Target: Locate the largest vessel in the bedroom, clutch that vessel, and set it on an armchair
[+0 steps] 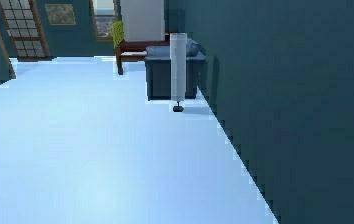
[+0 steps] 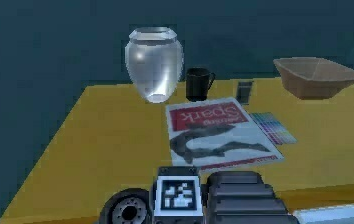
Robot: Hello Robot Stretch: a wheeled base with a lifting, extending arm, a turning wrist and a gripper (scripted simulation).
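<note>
Vase (image 2: 153,62), big glass one, stands upper-middle in the arm side view on the table (image 2: 65,160) by its far edge, mug (image 2: 199,83) just beside. Gripper (image 2: 133,209) sits bottom-center, probably staged for the reach; I can't tell its state or whether it holds anything.

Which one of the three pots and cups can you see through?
The round glass vase, farthest toward the arm side view's left. The mug next to it is solid black, and the wide bowl at the right is brown.
</note>
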